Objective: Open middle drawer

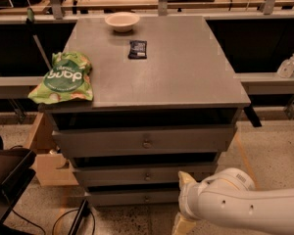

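Observation:
The grey cabinet has three drawers. The middle drawer (112,175) is a shallow grey front with a small round knob (147,176), and it sits pushed in. My gripper (182,202) is at the lower right, in front of the cabinet, just right of the middle and bottom drawer knobs. Its two cream fingertips (186,179) stand apart, open and empty. It is not touching the knob. My white arm (245,204) comes in from the right edge.
The top drawer (88,142) has a larger knob and the bottom drawer (117,198) sits below. On the cabinet top (186,72) lie a green chip bag (63,77), a white bowl (122,21) and a dark packet (137,49). A cardboard box (44,155) stands at the left.

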